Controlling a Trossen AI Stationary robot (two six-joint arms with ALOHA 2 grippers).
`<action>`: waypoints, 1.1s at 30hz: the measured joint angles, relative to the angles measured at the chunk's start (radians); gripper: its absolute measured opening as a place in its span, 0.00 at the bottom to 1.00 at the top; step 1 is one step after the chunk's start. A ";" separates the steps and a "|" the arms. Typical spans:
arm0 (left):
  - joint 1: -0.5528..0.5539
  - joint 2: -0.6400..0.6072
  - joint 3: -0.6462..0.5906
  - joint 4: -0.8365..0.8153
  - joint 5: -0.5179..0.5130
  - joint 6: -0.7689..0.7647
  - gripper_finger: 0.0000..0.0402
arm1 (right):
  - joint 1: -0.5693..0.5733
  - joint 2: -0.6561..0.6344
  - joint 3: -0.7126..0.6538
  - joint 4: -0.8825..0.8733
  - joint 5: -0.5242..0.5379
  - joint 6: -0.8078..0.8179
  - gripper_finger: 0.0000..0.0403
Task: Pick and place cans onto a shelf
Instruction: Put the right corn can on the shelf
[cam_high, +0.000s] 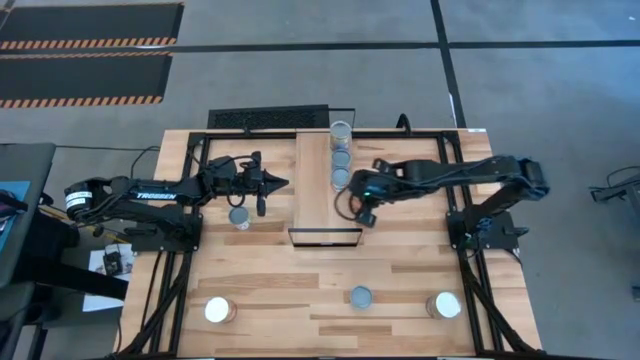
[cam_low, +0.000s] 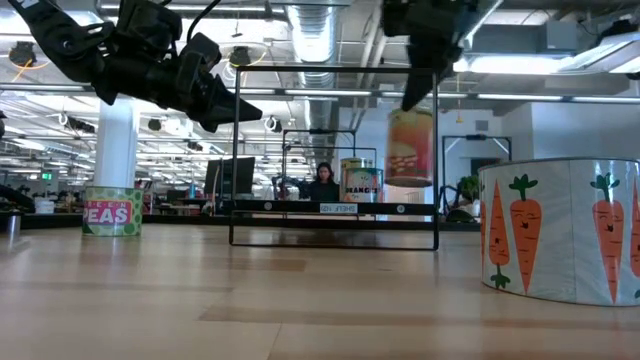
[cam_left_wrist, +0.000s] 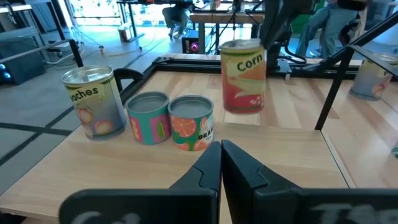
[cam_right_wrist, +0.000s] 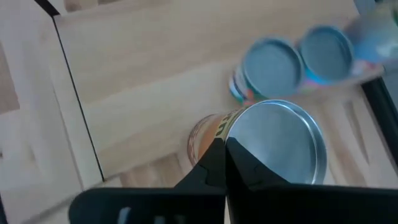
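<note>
Above shelf (cam_high: 318, 190), right pincer (cam_right_wrist: 222, 163) fully closed, holding corn can (cam_right_wrist: 273, 149) by the rim; left pincer (cam_left_wrist: 220, 163) closed, empty.

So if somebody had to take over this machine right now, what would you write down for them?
Left end effector: shut, empty, raised beside the shelf.
Right end effector: shut, tips at the rim of the Corn can, which is over the shelf; it pinches the rim.
Done: three cans in a row stand on the shelf.
Left: confirm the Corn can is set down, then move four more from the table: the can near the left arm, the white-topped can, the grey-topped can and the other white-topped can.
</note>
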 joint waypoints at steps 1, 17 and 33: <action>0.000 0.000 0.000 -0.001 0.000 0.000 0.00 | 0.000 0.027 0.020 -0.002 -0.002 -0.007 0.02; 0.000 0.000 0.000 -0.013 0.000 0.000 0.00 | -0.006 0.181 0.123 0.031 -0.078 -0.089 0.02; 0.054 0.000 -0.209 0.415 0.018 -0.140 0.00 | -0.015 0.181 0.123 0.095 -0.131 -0.138 0.02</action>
